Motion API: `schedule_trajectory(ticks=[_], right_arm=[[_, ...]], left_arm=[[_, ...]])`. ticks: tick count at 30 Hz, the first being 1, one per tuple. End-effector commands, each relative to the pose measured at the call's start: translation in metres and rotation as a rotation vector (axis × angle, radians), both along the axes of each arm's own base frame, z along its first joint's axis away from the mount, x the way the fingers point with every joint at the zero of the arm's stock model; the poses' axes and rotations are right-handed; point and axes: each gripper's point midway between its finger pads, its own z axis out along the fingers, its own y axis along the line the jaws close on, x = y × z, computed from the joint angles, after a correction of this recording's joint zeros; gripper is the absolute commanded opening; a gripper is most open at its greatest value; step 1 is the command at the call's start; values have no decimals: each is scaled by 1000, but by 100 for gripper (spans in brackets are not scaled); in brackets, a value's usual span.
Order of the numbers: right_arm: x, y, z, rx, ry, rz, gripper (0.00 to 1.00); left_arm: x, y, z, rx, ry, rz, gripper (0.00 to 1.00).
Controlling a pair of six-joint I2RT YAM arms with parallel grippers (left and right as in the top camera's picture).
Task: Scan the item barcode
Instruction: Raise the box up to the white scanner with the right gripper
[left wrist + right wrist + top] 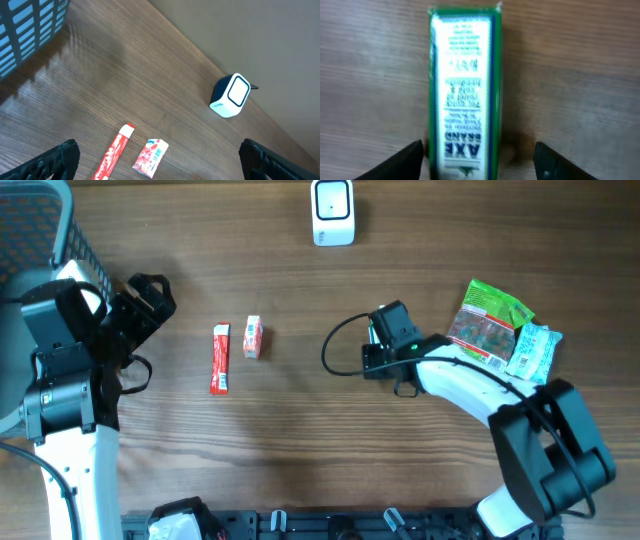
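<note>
Right claw [479, 150]: fingers spread, one each side of green box [462, 75], both apart from it, nothing gripped. Box lies flat on table [300, 450], about middle, a little toward right edge; label up, "AXE BRAND" readable. In overhead view my claw covers most of box. Scanner [332, 213] stands at far edge, middle, well apart from box. Left claw [159, 150]: wide open, empty, above left side of table. Red tube [220, 359] and small red pack [252, 337] lie just beside each other, left of middle. Two bags [488, 325] near right edge.

Matt wood-grain table [300, 440], glossy plastic scanner [332, 212], possibly cardboard green box [462, 90]
</note>
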Motion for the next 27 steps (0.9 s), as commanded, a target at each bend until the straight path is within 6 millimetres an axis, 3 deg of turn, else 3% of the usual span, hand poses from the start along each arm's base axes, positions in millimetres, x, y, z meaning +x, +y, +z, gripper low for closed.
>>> schedule_trajectory(ticks=[1,9,14,19,20,24,27], right_arm=[[-3,-6,-16,-41,17,2,69],[-1,-5,-14,-48,4,36,31],[8,-1,12,-57,-56,115,24],[7,-1,56,-58,-117,171,26],[7,-1,65,-57,-128,174,33],[19,-6,126,-85,-170,157,29],[36,-8,194,-140,-209,169,27]], left_arm=[[0,2,1,10,-5,-2,100],[0,2,1,10,-5,-2,100],[0,2,1,10,-5,-2,100],[0,2,1,10,-5,-2,100],[0,2,1,10,-5,-2,100],[0,2,1,10,-5,-2,100],[0,2,1,10,-5,-2,100]])
